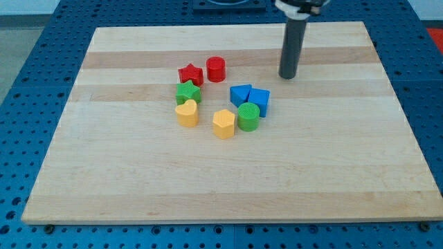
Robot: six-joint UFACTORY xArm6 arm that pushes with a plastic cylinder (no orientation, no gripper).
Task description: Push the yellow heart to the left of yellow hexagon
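Note:
The yellow heart [187, 113] lies on the wooden board, to the left of the yellow hexagon [223, 124] with a gap between them. My tip [288, 75] rests on the board towards the view's top right, well apart from both yellow blocks and above the blue blocks.
A green star [187, 93] touches the heart's top side, with a red star [190, 74] above it and a red cylinder [216, 69] beside that. A green cylinder [248, 116] touches the hexagon's right side. A blue block [240, 95] and a blue triangle [259, 99] sit above the green cylinder.

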